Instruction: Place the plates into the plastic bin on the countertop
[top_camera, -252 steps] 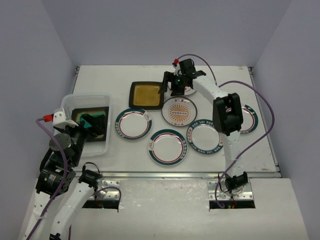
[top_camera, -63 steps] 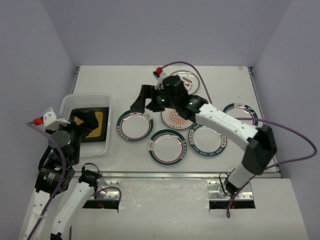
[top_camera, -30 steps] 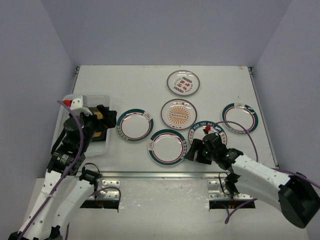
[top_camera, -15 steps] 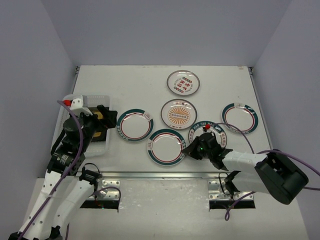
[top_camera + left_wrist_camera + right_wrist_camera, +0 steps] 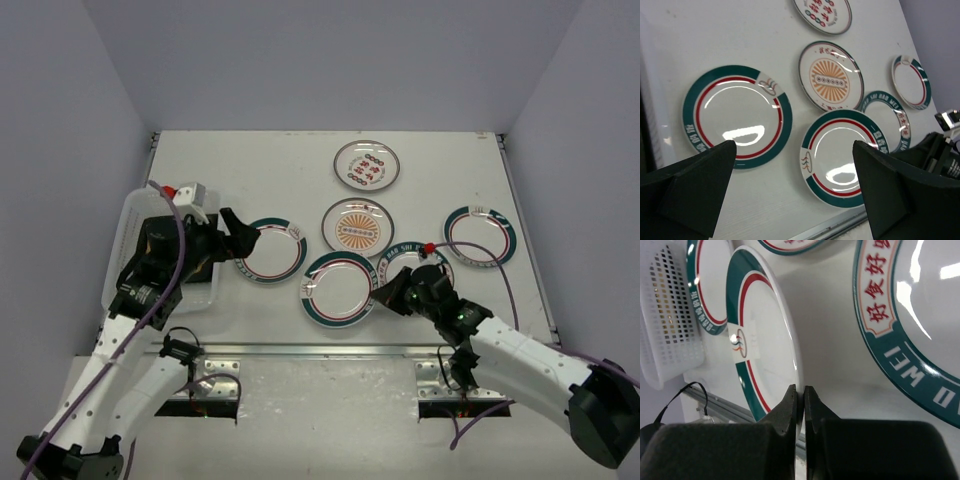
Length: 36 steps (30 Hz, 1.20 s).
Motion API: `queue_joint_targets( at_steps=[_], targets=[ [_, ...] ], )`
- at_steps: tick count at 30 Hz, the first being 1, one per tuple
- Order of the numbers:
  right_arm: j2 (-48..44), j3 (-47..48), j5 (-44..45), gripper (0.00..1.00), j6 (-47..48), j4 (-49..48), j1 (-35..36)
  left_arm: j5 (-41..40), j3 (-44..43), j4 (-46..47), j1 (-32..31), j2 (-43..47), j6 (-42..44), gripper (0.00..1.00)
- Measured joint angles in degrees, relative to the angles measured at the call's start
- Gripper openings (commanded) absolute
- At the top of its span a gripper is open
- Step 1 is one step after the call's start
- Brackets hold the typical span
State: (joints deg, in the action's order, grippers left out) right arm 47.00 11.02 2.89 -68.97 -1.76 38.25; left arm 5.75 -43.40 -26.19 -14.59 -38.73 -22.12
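From above: six round plates out on the tabletop [image 5: 230, 160], none of them in the bin [image 5: 124, 232]. Bin partly hidden under the left arm, a dark square plate showing in it. Right claw [image 5: 384, 295] pinched shut on the right rim of the near plate [image 5: 338, 290], judged the first of the six to go. Just behind that claw, the lettered plate [image 5: 415, 262], touching the near plate or nearly so. Bin well off to the claw's left, past the left plate [image 5: 270, 250] and the left claw [image 5: 240, 235], both lying across the straight path. Near edge of the tabletop close beside the right claw, so little room on that side.

Left wrist: left claw spread to its widest, holding nothing, hanging over the left side of the left plate. Ahead of it, the sunburst plate [image 5: 830, 75] and the red-motif plate [image 5: 822, 11]. Ahead and to the right, the end plate [image 5: 912, 82]. Bare surface ahead and to the left.

Right wrist: fingertips [image 5: 792, 397] nipped on the thin rim, hardly a gap between them. Whether the near plate is lifted off the tabletop, cannot tell. Lettered plate close on the right. Bin wall beyond the near plate, ahead and to the left.
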Motion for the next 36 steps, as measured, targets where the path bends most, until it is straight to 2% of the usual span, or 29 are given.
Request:
queue_joint_targets(
  at_steps=[5,15,19,20,21,23,24,25,28,30,32,33,36],
  targets=[
    [1.6,7.5,-2.8,0.00,4.4,1.5,-1.5,9.3,0.1,2.4,0.0,-5.7,-2.1,1.00],
    [4.2,15.2,-12.0,0.00,7.1,-3.1,-4.6,13.6,0.2,3.4,0.0,-8.3,-3.9,1.00],
    [6.8,16.9,-16.7,0.00,6.6,-7.1,-5.2,18.1,1.4,5.2,0.0,-9.0,-4.8,0.98],
    [7.2,16.9,-17.7,0.00,6.3,-8.0,-5.3,18.6,1.5,5.2,0.0,-9.0,-5.0,0.93],
    [7.6,17.0,-18.6,0.00,6.0,-8.7,-5.3,18.9,1.5,5.3,0.0,-9.0,-5.1,0.82],
    [8.3,17.1,-20.0,0.00,5.7,-9.7,-5.5,19.0,1.5,5.4,0.0,-8.9,-5.2,0.47],
    [8.7,17.2,-20.7,0.00,5.6,-10.1,-5.5,19.2,1.5,5.5,0.0,-8.9,-5.5,0.35],
    [9.3,17.4,-21.5,0.00,5.3,-10.6,-5.6,19.6,1.5,5.6,0.0,-8.9,-5.6,0.28],
    [11.9,18.6,-23.2,0.00,4.6,-12.4,-5.7,20.5,1.5,6.8,0.1,-9.4,-6.0,0.24],
    [13.5,19.2,-23.9,0.00,4.1,-13.6,-6.1,20.5,1.5,7.7,0.4,-10.1,-6.3,0.11],
    [14.0,19.2,-24.3,0.00,3.7,-14.2,-6.3,20.1,1.5,7.9,0.5,-10.9,-6.3,0.07],
    [14.0,19.2,-24.4,0.00,3.6,-14.4,-6.4,20.0,1.5,8.0,0.6,-11.2,-6.4,0.00],
    [14.4,19.2,-24.4,0.00,3.6,-14.4,-6.7,20.7,1.4,8.8,0.8,-11.3,-7.3,0.00]
  ],
)
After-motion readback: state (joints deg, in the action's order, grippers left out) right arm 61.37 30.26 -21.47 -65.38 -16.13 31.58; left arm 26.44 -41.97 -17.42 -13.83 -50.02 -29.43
